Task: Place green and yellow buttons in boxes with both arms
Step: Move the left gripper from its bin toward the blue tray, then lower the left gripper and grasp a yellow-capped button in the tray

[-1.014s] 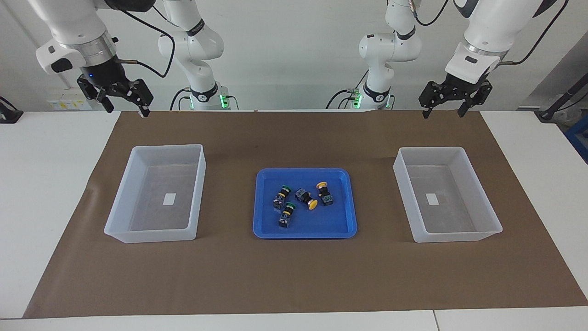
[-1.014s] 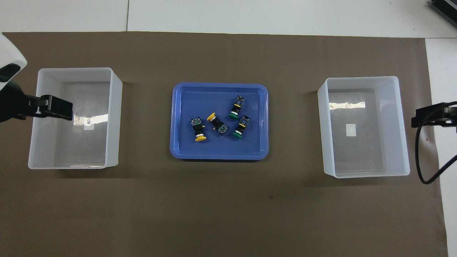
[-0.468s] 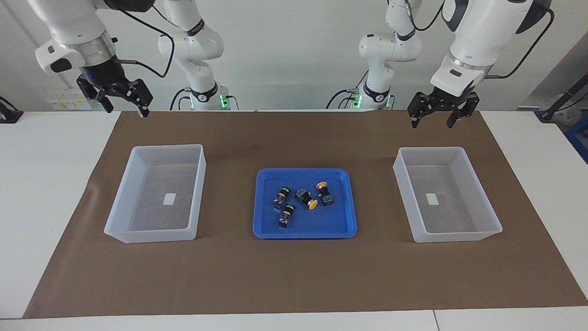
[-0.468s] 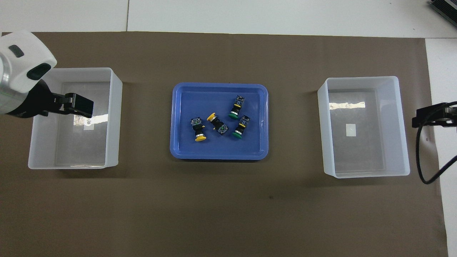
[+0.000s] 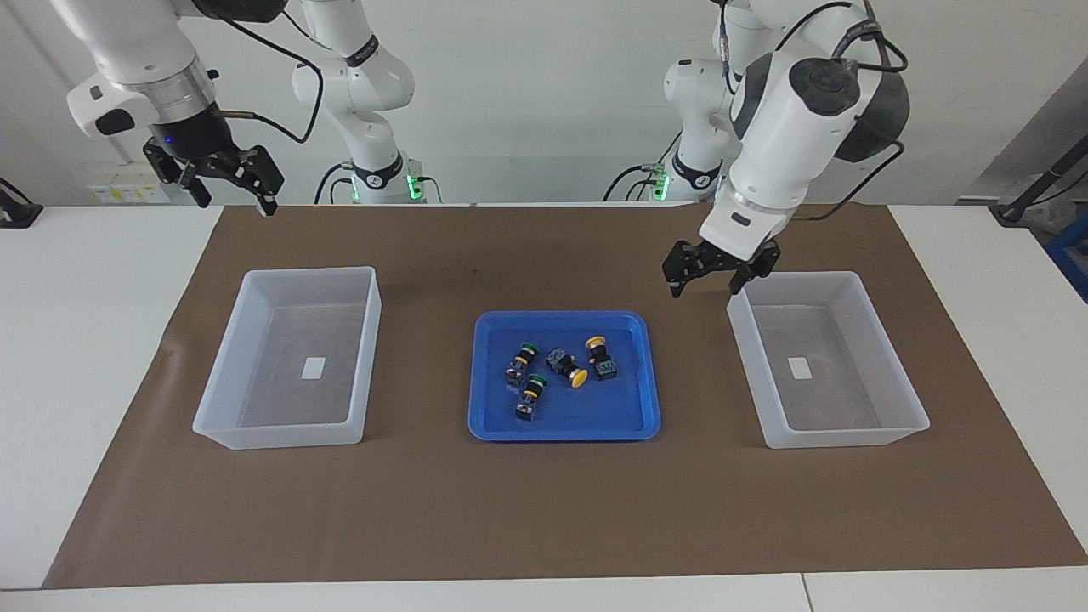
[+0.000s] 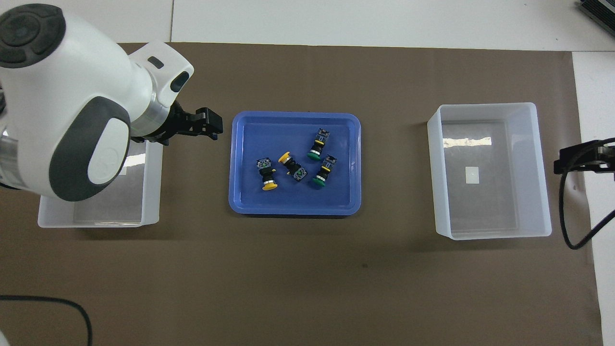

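Two green buttons (image 5: 520,359) (image 5: 532,396) and two yellow buttons (image 5: 568,367) (image 5: 600,356) lie together in the blue tray (image 5: 565,425); the green ones (image 6: 315,144) and yellow ones (image 6: 267,175) also show in the overhead view. Two translucent boxes stand beside the tray, one at the left arm's end (image 5: 799,275) and one at the right arm's end (image 5: 308,272), each holding only a white label. My left gripper (image 5: 704,291) is open and empty, in the air over the mat between the tray and its box. My right gripper (image 5: 236,206) is open and waits over the mat's edge.
A brown mat (image 5: 544,510) covers the white table. In the overhead view the left arm's body covers much of its box (image 6: 151,192); the other box (image 6: 480,105) and the tray (image 6: 293,202) show whole. A black cable (image 6: 564,216) hangs near the right gripper (image 6: 564,162).
My left gripper has swung from above its box's end of the table inward and down, to between that box and the tray. The right arm and the buttons have not moved.
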Robot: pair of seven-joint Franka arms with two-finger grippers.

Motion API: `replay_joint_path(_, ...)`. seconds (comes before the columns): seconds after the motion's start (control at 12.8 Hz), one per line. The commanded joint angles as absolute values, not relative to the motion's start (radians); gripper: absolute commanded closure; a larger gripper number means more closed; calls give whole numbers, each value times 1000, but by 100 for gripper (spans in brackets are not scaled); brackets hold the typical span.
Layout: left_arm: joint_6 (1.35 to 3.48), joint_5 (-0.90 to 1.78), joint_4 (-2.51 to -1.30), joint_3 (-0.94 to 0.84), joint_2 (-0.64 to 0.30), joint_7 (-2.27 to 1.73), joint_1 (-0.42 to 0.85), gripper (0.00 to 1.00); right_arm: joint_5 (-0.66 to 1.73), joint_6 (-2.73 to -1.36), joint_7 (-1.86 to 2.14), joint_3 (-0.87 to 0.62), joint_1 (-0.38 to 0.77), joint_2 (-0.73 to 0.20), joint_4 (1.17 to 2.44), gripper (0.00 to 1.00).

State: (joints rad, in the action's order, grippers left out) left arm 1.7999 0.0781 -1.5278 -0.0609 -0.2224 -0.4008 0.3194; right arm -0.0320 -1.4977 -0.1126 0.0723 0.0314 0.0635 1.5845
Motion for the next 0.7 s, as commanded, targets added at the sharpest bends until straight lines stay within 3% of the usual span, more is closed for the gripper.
replay_joint_path(0.0, 1923, 97, -1612, -46, -224, -454, 376, 0, -34, -1496, -101, 66, 21, 72, 1595, 0)
replay_joint_path(0.47, 2104, 83, -1657, -40, -397, -560, 488, 0, -34, -1496, -95, 66, 17, 74, 1598, 0)
replay_joint_path(0.62, 2161, 46, -1724, -40, -399, -561, 491, 0, -34, -1493, -101, 66, 17, 74, 1598, 0)
